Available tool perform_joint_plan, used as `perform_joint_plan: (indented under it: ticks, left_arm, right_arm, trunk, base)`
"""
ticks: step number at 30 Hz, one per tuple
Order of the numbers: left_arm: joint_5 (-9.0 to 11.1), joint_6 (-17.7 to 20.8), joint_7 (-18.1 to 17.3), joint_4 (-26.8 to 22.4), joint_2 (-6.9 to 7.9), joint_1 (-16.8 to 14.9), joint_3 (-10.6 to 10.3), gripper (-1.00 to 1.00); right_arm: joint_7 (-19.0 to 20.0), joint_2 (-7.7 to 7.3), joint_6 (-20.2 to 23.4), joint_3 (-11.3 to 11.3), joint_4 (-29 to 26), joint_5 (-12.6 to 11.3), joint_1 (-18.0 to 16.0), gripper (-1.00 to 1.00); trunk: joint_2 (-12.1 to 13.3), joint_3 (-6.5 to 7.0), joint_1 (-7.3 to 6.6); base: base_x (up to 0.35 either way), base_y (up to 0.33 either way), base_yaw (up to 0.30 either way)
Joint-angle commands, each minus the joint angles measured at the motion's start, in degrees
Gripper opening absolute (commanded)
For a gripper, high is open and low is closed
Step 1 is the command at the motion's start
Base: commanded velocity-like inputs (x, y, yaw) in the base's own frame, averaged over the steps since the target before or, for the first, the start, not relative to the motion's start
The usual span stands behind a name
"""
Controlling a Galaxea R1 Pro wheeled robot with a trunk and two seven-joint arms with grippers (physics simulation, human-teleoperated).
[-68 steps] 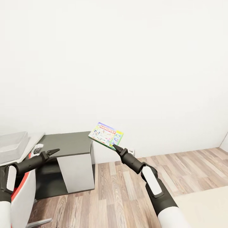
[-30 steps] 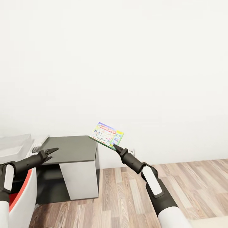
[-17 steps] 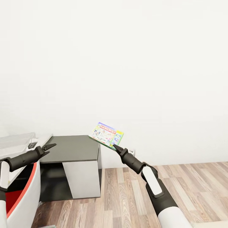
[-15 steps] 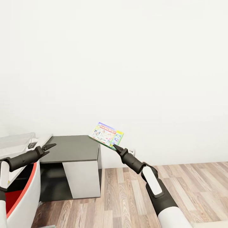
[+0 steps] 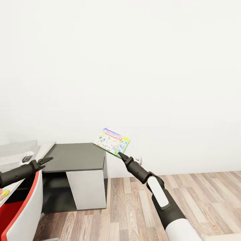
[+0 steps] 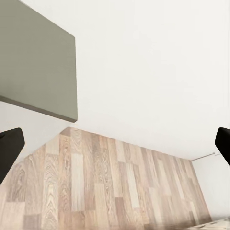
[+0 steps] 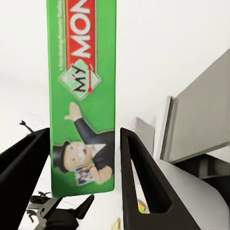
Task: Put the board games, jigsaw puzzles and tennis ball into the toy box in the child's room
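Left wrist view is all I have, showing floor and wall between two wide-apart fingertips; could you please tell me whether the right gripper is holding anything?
Observer: Yes. In the head view the right gripper is shut on the near edge of the Monopoly box, held up in the air.
Operator: Thank you. Is the toy box in sight?
Observer: It is. The toy box sits on the table at the head view's left edge, beyond the left gripper.
Operator: And what is next to the table?
Observer: A lower dark grey unit with a white panel, against the wall.
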Motion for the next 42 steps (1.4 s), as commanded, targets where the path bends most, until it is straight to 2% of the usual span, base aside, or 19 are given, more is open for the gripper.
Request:
perform_joint_plan:
  ticks: [1,7,13,23,30,42]
  left_arm:
    - [0.2,0.4,-0.5,0.0,-0.05,0.0,0.0,1.0]
    - [0.1,0.4,-3.0,0.1,0.1,0.1,-0.1,1.0]
    - [0.0,0.4,-7.2,0.0,0.26,0.3,0.5,1.0]
    - [-0.3,0.4,-7.9,0.0,0.55,0.4,2.3,1.0]
    - [-0.3,0.4,-7.9,0.0,0.57,0.4,2.4,1.0]
    - [-0.3,0.4,-7.9,0.0,0.57,0.4,2.3,1.0]
  right_arm:
    - [-0.2,0.01,0.2,0.3,0.0,-0.4,0.0,-1.0]
    - [-0.6,0.01,-0.3,0.9,1.0,-0.4,0.0,-1.0]
    - [-0.7,-0.02,-1.1,1.5,1.5,-0.4,-0.1,-1.0]
    - [-0.7,-0.12,-1.4,1.5,1.7,-0.4,-0.1,-1.0]
    - [-0.7,-0.12,-1.4,1.5,1.7,-0.4,-0.1,-1.0]
    - [-0.7,-0.09,-1.4,1.6,2.2,-0.4,-0.1,-1.0]
  trunk:
    - [-0.1,-0.1,0.03]
    - [-0.1,-0.1,0.03]
    - [-0.1,-0.1,0.03]
    - [-0.1,-0.1,0.03]
    - [-0.1,-0.1,0.03]
    - [-0.1,-0.1,0.03]
  base:
    - [0.0,0.0,0.0]
    - [0.0,0.0,0.0]
    - [0.0,0.0,0.0]
    - [0.028,0.0,0.0]
    - [0.257,0.0,0.0]
    - [0.026,0.0,0.143]
